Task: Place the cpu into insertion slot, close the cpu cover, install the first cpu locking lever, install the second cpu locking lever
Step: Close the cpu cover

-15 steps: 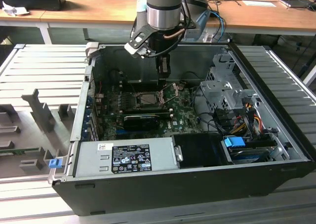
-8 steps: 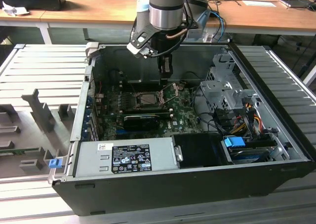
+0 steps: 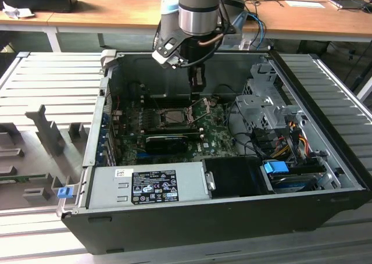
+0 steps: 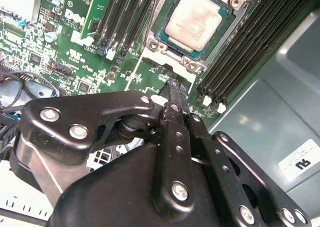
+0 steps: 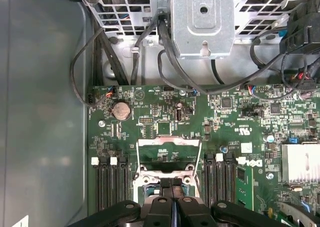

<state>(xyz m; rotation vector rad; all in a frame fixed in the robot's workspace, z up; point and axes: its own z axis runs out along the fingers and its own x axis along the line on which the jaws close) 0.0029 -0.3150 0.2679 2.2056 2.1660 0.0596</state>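
I count one cpu [image 4: 193,19], lying flat in the insertion slot [image 4: 161,38] with its pale face uncovered. The one cpu cover [image 5: 169,142] is tilted up off the slot, and green board shows through its window. My gripper [image 4: 175,87] is closed, fingers pressed together with nothing visible between them, its tip just beside the slot's edge. Two banks of long black memory slots [image 5: 107,184] flank the slot. Beyond the cover are one coin battery [image 5: 120,110], loose black cables [image 5: 165,52] and one drive cage [image 5: 202,22]
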